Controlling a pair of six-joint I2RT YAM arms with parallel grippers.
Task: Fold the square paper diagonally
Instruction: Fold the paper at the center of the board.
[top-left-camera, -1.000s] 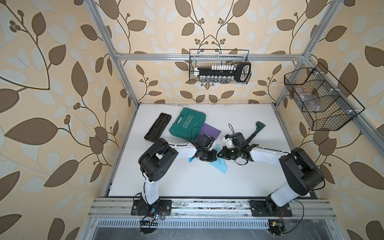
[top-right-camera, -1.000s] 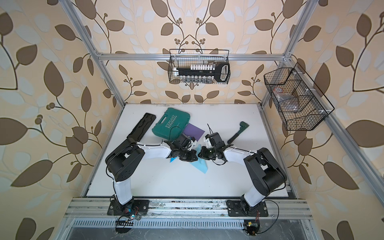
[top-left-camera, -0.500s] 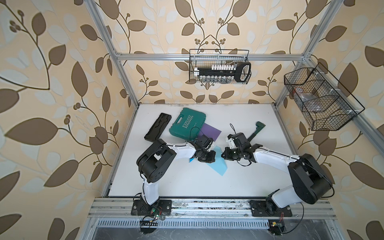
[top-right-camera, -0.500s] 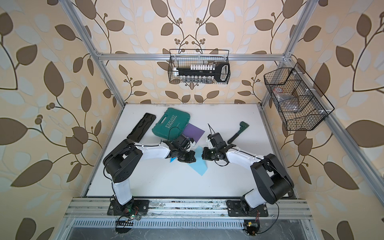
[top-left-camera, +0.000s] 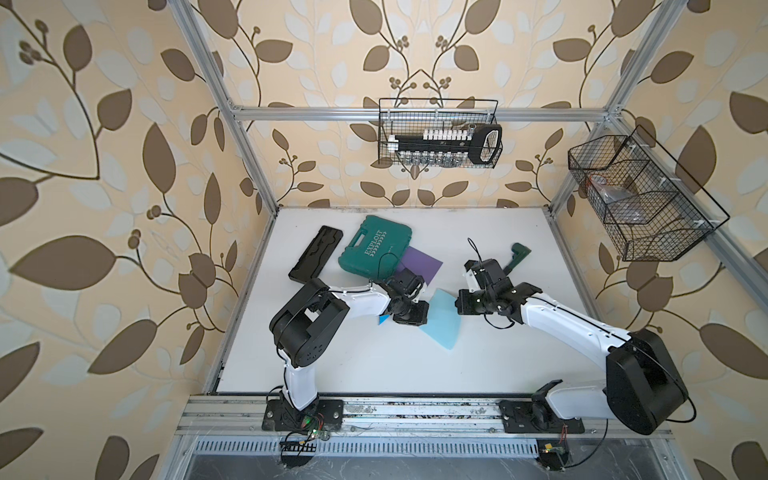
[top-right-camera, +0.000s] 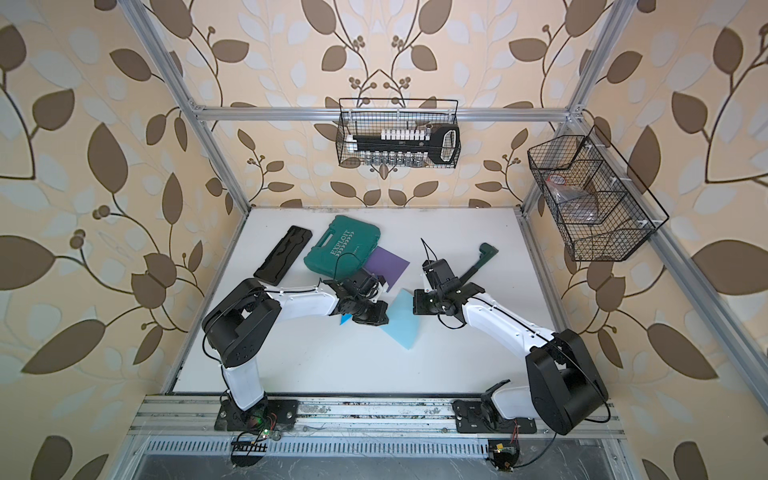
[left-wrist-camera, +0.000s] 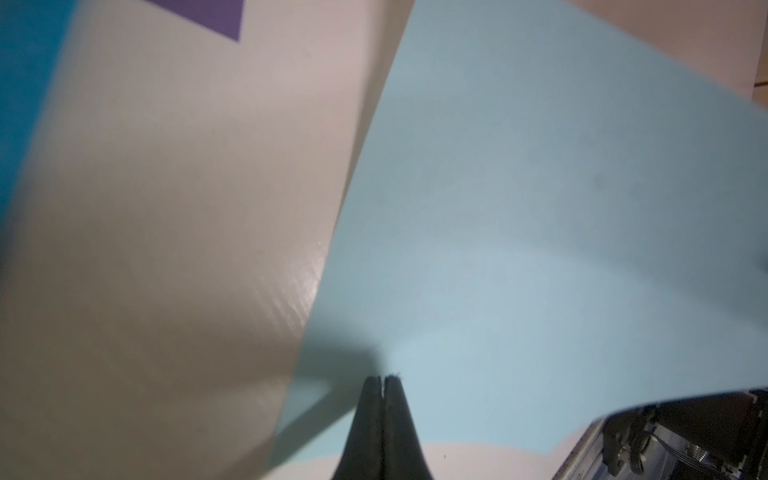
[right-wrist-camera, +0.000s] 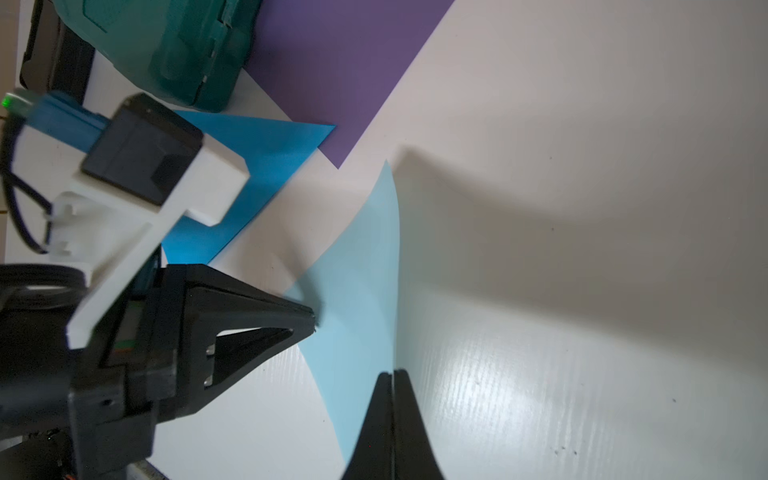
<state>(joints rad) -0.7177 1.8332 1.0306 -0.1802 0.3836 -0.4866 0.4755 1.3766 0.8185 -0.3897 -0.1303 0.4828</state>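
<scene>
Pale-blue paper (top-left-camera: 442, 326) curls up: right claw (right-wrist-camera: 391, 374), stretched low inward, pinches its edge; closed left claw (left-wrist-camera: 383, 379), opposite, touches it.

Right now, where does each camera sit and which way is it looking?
Top views: high over the front of the white table, looking down; the left arm and right arm show whole, plus the green case and light blue paper.
Left wrist: on the left arm, looking along the shut left gripper at that paper.
Right wrist: on the right arm, looking past the shut right gripper at the paper's raised edge, the left gripper and purple paper.
Shared: every view shows that paper.
</scene>
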